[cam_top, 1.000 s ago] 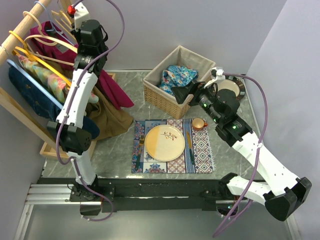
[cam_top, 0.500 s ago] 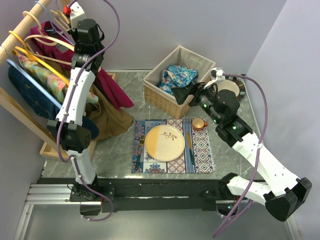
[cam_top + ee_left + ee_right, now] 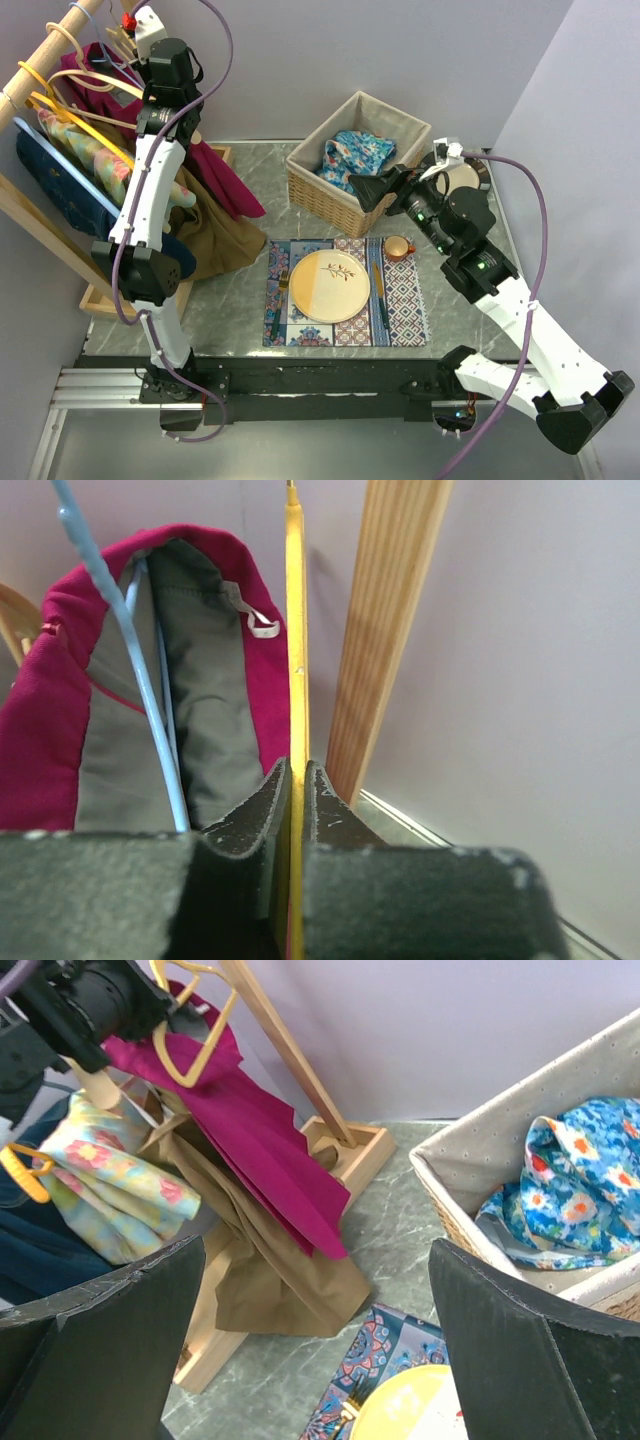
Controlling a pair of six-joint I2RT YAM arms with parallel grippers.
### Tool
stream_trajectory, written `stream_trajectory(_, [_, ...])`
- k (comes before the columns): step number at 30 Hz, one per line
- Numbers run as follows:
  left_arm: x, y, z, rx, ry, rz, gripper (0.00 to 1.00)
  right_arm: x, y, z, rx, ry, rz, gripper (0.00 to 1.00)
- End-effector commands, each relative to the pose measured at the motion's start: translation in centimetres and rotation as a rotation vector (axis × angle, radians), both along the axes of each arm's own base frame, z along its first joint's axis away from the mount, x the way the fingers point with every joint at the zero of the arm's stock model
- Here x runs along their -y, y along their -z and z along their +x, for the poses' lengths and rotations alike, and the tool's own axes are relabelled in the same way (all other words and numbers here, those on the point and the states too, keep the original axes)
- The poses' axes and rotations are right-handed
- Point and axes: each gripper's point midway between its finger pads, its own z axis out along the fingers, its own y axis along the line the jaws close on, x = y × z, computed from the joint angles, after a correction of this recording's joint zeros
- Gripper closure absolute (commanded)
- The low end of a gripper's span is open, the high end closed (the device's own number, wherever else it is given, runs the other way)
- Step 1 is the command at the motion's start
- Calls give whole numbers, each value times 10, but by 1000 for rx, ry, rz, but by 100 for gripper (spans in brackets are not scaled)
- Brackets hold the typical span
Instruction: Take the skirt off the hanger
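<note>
The magenta skirt (image 3: pixel 218 168) hangs from a blue hanger (image 3: pixel 193 1018) at the far end of the wooden rail (image 3: pixel 40 62). In the left wrist view the skirt's waistband (image 3: pixel 45 700) shows with grey lining. My left gripper (image 3: pixel 128 38) is up at the rail and shut on a yellow hanger's bar (image 3: pixel 295 630), which runs straight between the closed jaws (image 3: pixel 297 780). My right gripper (image 3: pixel 366 190) is open and empty, hovering beside the basket and facing the rack; it also shows in the right wrist view (image 3: pixel 318 1250).
A brown garment (image 3: pixel 222 238), a floral one (image 3: pixel 85 155) and a denim one (image 3: pixel 60 195) hang beside the skirt. The rack's post (image 3: pixel 385 630) and base (image 3: pixel 345 1145) stand close. A wicker basket (image 3: pixel 315 190) holds blue floral cloth. A placemat (image 3: pixel 400 310) carries a yellow plate (image 3: pixel 328 285), cutlery and cup.
My left gripper has shifted slightly left with the hanger. My right arm has moved a little to the right and up.
</note>
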Motion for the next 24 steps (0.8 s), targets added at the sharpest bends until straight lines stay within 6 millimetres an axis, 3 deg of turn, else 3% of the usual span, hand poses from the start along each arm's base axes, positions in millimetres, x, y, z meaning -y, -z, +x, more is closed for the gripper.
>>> stream_trajectory(1, [20,-37,-21,81,158,-36,80,5,-13,-11,33,2,30,0])
stream_trajectory(2, [24,-36,-23,81,186,-40,63,5,-13,-12,33,1,30,0])
stream_trajectory(4, [36,-56,-39,129,256,-54,47,6,-15,-14,33,-2,38,0])
stream_trajectory(5, [47,-54,-40,125,319,-61,35,6,-15,-15,30,-2,40,0])
stream_trajectory(7, [61,-68,-56,162,391,-78,25,6,-16,-17,25,-6,45,0])
stream_trajectory(8, [72,-65,-57,157,454,-89,19,7,-17,-18,25,-6,45,0])
stream_trajectory(10, [83,-77,-74,185,520,-104,14,7,-18,-20,29,-8,48,0])
stream_trajectory(15, [112,-77,-99,173,706,-122,7,13,-14,-22,29,13,50,0])
stream_trajectory(18, [110,-80,-114,166,710,-133,7,14,-10,-22,23,18,46,0])
stream_trajectory(21, [96,-80,-126,163,647,-126,8,14,-9,-22,27,15,49,0])
stream_trajectory(24, [82,-67,-126,127,569,-107,9,14,-6,-22,30,16,47,0])
